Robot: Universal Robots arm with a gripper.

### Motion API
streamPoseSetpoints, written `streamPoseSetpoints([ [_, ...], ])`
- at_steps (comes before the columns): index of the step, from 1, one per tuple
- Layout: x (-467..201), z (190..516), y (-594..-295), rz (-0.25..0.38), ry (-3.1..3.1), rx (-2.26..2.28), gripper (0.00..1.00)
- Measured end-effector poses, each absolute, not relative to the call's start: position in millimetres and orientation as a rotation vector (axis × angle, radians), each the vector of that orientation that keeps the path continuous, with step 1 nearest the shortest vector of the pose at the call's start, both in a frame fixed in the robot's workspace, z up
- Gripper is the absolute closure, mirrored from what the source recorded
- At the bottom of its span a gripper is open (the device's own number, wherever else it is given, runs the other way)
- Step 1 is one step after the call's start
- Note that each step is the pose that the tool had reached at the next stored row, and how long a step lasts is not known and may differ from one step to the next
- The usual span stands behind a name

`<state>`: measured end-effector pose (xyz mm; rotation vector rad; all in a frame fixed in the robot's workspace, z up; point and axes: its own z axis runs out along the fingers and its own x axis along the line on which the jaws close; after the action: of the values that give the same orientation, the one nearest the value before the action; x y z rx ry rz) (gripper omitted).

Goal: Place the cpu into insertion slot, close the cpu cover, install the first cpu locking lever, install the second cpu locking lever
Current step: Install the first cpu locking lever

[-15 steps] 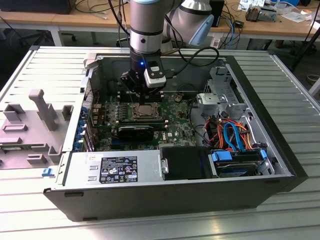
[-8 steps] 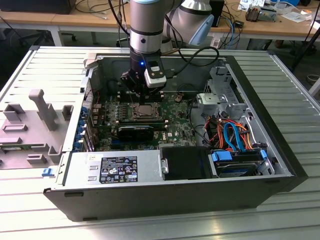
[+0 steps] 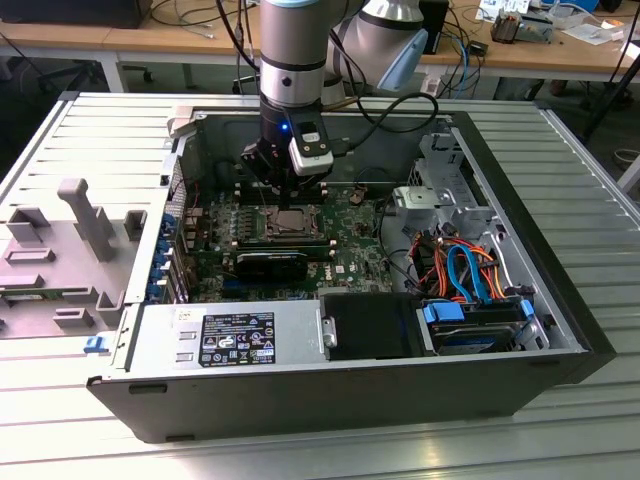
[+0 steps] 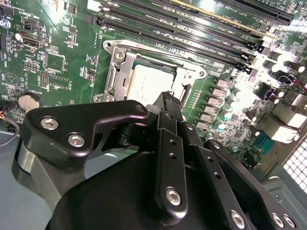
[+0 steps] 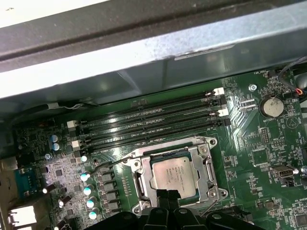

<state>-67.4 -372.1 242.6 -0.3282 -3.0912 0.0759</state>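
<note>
The small, square, silver-grey cpu (image 5: 173, 173) sat in the green motherboard's (image 5: 259, 143) socket, with the thin silver metal cpu cover (image 5: 207, 168) lowered around it. The black gripper (image 5: 167, 196), fingers together, hovered at the socket's edge. Latching looked unfinished.

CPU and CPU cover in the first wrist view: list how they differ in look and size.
The cpu is a solid plate with a dull grey, printed top; the cpu cover is an open frame with a large central window. The cpu is smaller and shows through that window; the cpu cover is larger and surrounds it. Both are squarish silver-grey metal and lie flat at the socket on the green motherboard.
</note>
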Motion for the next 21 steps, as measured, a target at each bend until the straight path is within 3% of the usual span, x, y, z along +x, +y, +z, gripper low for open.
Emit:
streamPoseSetpoints([
  [21,-67.4,242.8,-372.1,0.077,-3.097,-0.280,0.89],
])
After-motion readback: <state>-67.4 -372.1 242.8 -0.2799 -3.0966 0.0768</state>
